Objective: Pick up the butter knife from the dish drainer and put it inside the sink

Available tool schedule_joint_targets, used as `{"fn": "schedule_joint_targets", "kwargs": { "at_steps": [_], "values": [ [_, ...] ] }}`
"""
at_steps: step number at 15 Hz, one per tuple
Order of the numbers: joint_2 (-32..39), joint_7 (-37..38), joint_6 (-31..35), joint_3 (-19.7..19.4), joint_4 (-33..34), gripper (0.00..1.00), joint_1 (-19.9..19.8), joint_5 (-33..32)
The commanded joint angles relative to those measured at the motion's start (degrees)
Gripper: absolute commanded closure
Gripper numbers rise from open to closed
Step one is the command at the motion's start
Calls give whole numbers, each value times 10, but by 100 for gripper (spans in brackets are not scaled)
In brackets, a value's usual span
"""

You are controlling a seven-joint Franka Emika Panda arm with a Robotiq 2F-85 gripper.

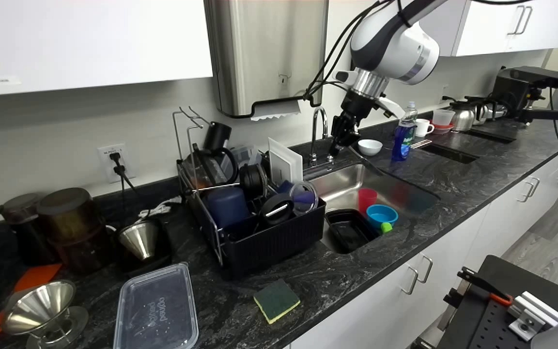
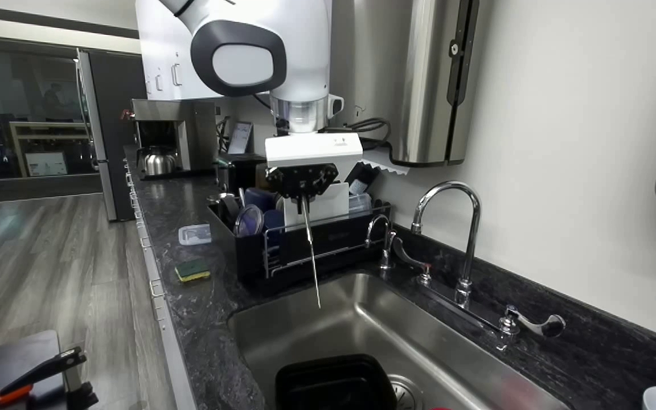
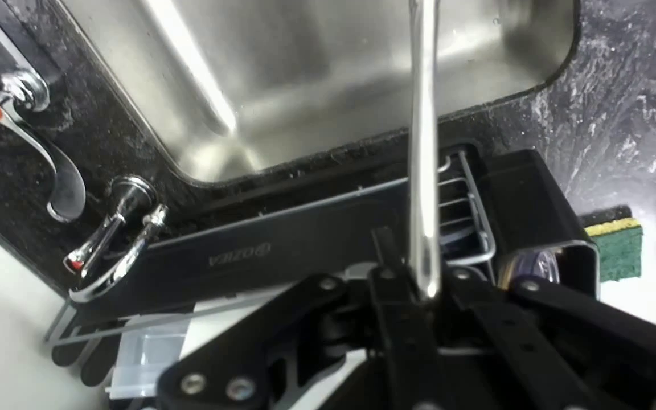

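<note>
Hand grasping butter knife; tip cut off in wrist view, black tray cut off in exterior view.

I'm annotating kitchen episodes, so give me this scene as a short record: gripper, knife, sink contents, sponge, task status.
Gripper: closed on the butter knife
Butter knife: pointing down, clear of the dish drainer
Sink: black tray, red cup, blue bowl
Sponge: green and yellow, on the counter near the dish drainer
Task status: release not yet done
</note>
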Motion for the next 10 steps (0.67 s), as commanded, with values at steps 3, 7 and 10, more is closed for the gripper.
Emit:
{"fn": "schedule_joint_targets", "kwargs": {
  "at_steps": [3,7,10],
  "values": [
    [56,-14,35,13,16,98,-21,-4],
    [87,-30,40,17,27,98,-38,1],
    [106,-44,40,23,35,98,-56,18]
  ]
}}
